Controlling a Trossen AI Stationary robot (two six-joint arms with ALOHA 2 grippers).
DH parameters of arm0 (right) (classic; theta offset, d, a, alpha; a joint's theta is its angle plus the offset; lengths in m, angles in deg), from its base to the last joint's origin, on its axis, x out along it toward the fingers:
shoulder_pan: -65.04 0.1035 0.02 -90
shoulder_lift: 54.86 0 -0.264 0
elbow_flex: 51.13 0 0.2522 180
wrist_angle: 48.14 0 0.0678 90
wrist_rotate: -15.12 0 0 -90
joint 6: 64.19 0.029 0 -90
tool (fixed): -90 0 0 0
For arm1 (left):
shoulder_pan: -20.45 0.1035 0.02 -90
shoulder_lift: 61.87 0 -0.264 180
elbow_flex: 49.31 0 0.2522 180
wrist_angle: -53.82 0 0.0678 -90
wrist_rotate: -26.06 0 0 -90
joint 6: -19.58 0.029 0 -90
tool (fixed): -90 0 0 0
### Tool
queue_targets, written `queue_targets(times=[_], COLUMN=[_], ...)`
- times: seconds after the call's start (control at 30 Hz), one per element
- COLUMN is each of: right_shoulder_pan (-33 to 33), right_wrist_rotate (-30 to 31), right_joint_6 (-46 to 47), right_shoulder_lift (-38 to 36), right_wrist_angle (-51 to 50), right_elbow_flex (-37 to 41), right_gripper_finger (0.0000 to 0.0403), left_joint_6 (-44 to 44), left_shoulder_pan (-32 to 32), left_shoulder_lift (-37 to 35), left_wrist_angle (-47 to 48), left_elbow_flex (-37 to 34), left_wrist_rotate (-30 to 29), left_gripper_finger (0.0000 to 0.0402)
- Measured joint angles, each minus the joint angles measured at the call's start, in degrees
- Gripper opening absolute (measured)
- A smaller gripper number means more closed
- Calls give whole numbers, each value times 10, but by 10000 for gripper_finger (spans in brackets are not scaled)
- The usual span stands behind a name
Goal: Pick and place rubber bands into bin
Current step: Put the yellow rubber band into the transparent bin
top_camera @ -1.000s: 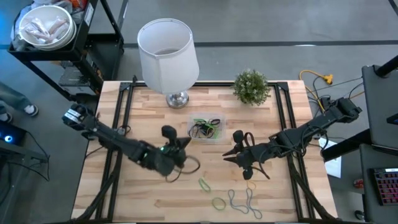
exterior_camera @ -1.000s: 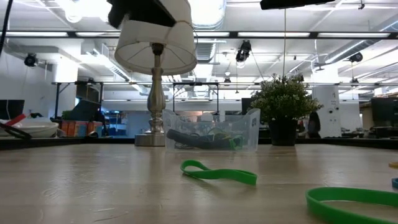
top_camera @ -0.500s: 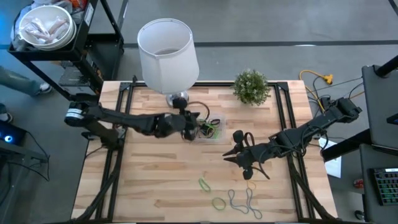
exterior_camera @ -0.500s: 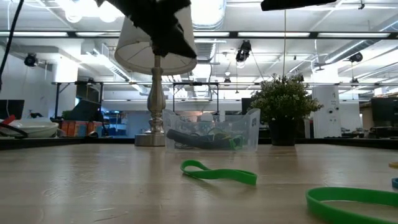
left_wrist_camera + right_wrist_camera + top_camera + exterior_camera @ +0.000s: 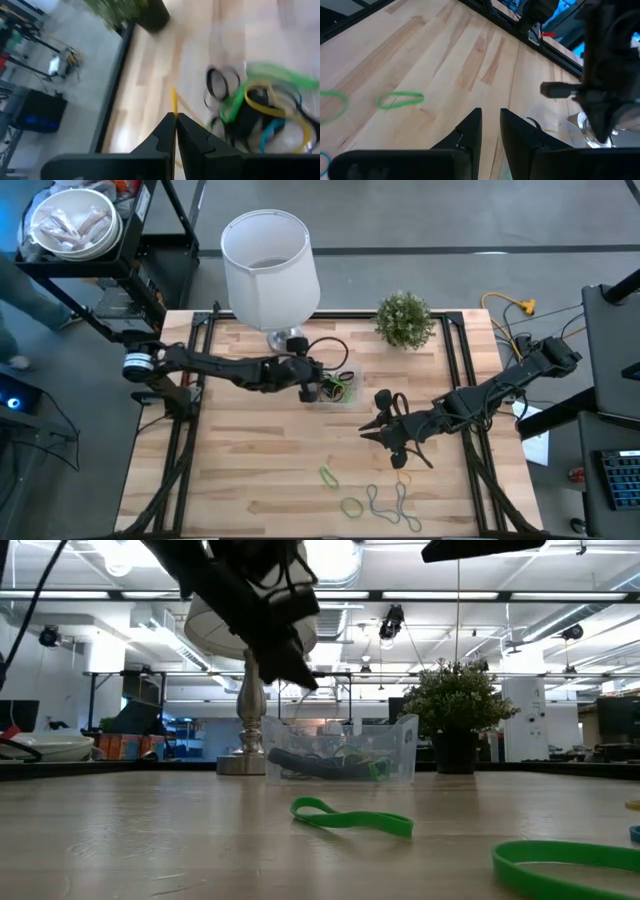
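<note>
The clear bin (image 5: 352,372) stands mid-table with green, yellow and black rubber bands inside (image 5: 252,107); it also shows in the low view (image 5: 400,745). My left gripper (image 5: 318,387) hovers over the bin's left end, above it in the low view (image 5: 303,678), shut on a thin yellow-tan rubber band (image 5: 173,100). My right gripper (image 5: 368,430) hangs open and empty over the table right of centre. Loose bands lie flat near the front edge: two green loops (image 5: 329,475) (image 5: 352,506) and a long grey twisted one (image 5: 385,502). My left gripper pinches the yellow-tan band between its two shut fingertips (image 5: 175,118). A short length of the band (image 5: 173,102) sticks out past the tips. The band is lifted clear of the table, over the bin's contents. How many strands are in the pinch I cannot tell.
A white lampshade (image 5: 268,255) on a metal base (image 5: 285,338) stands just behind the bin. A small potted plant (image 5: 404,318) stands at the far right. Bare wood lies at the table's left and near left.
My left gripper has gone from the middle of the table toward the far edge and to the right, ending over the bin's left end, and it has come lower toward the bin in the low view. My right arm has kept still.
</note>
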Motion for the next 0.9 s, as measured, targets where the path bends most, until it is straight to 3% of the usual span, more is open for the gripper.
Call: queue_targets(times=[0.13,0.37,0.7,0.9], right_shoulder_pan=[0,0,22,55], right_wrist_rotate=[0,0,-5,-29], right_joint_6=[5,30,321,425], right_shoulder_lift=[0,0,2,2], right_wrist_angle=[-2,-29,-260,-306], right_elbow_flex=[0,0,6,15], right_gripper_finger=[63,63,63,63], left_joint_6=[13,11,-24,-41], left_shoulder_pan=[2,3,-33,-90], left_shoulder_lift=[23,34,-12,-49], left_wrist_angle=[1,-3,74,117], left_elbow_flex=[1,2,0,0], left_wrist_rotate=[4,5,2,0], left_gripper_finger=[19,90,118,118])
